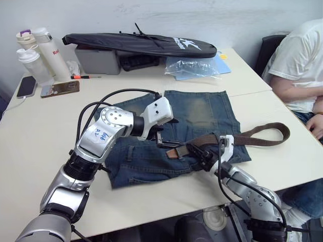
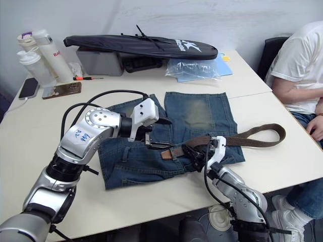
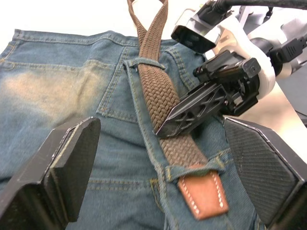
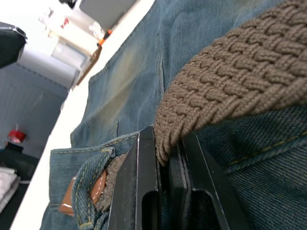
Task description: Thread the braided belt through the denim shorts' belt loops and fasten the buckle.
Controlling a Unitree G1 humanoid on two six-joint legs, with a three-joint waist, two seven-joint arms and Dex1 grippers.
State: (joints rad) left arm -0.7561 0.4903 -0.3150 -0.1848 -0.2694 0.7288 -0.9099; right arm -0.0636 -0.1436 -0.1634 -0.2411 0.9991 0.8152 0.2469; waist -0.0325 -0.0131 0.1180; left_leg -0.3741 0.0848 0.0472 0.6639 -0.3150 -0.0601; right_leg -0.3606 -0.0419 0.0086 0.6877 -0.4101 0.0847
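A pale cream table (image 1: 40,146), with a seam running across it, stands against a plain light wall (image 1: 212,20), and beyond the table's right edge a person in a white shirt (image 1: 298,65) sits on a dark chair (image 1: 267,50).
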